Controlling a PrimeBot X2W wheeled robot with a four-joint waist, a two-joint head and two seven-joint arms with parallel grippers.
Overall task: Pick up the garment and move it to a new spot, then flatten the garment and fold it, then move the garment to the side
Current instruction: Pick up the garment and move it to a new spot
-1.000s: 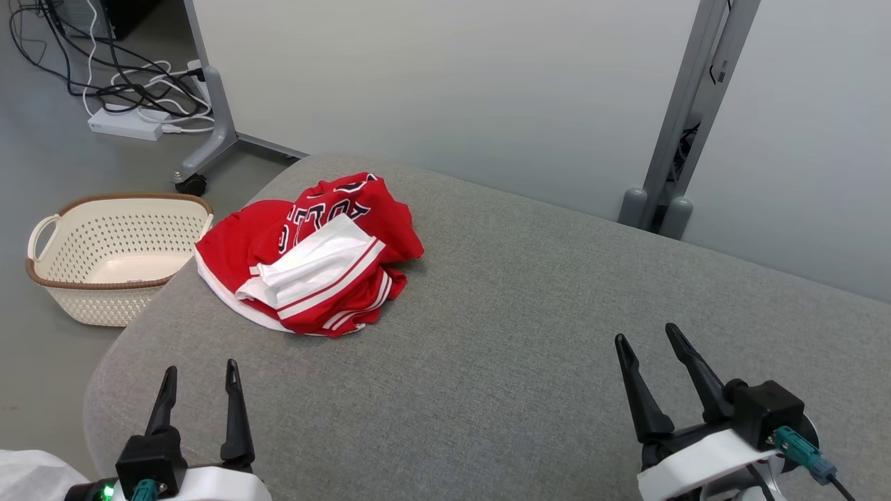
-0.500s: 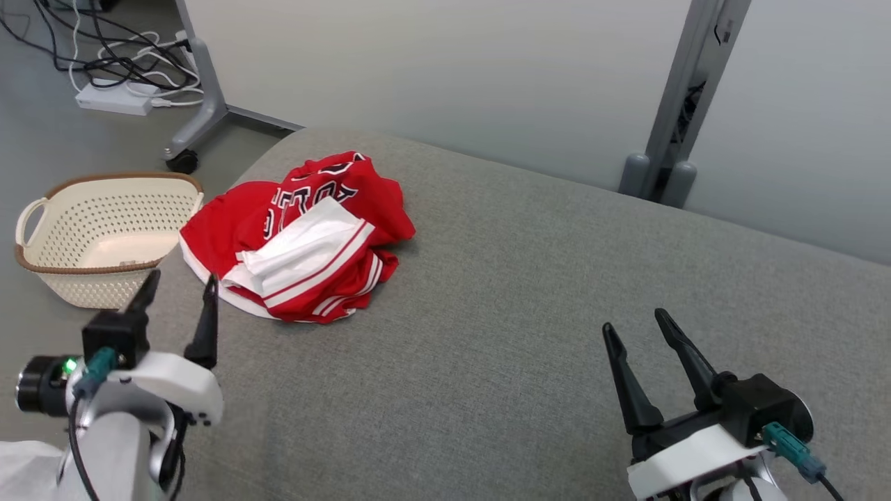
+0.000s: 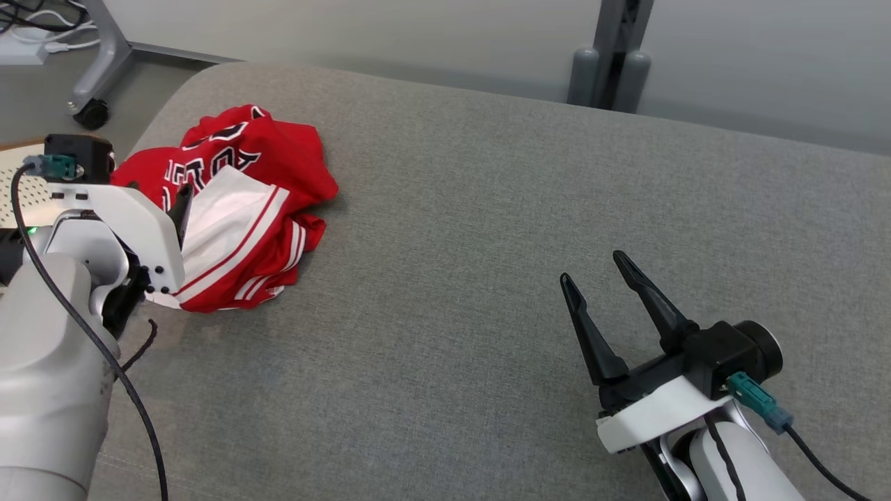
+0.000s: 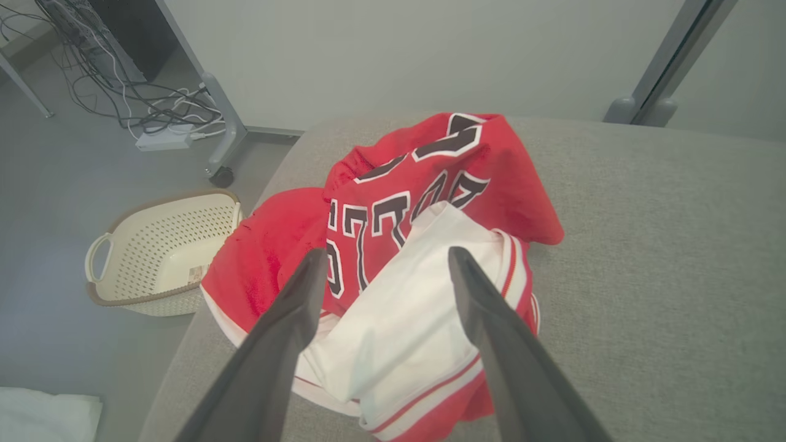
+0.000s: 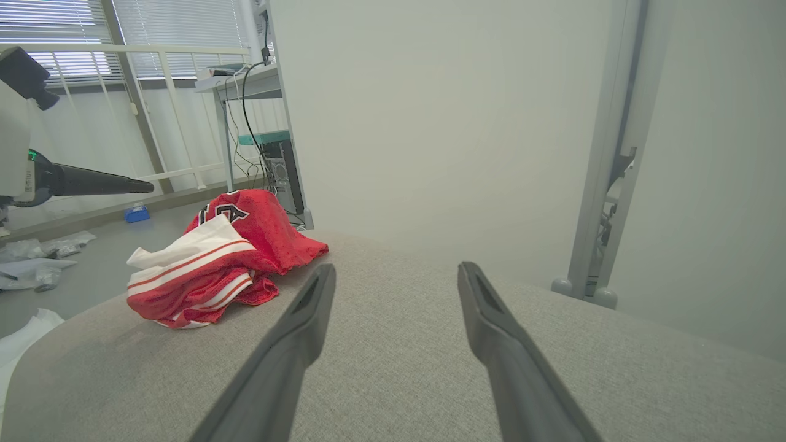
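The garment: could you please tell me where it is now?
In the head view, the garment lies at the far left of the cushion, ahead of the left gripper.

Head camera is panning and dipping, so the whole frame is shifting. Garment (image 3: 264, 149) is sliding toward the head view's upper left, and basket (image 3: 10, 198) is slipping nearly off the left edge. That's camera motion, not the things moving. Left end effector (image 4: 387, 252) is coming up from the bottom-left corner and reaching forward. It's now hovering over the garment's near-left side, fingers spread wide above the white panel. Right end effector (image 3: 592, 268) is showing higher in frame, and its own motion is unclear.
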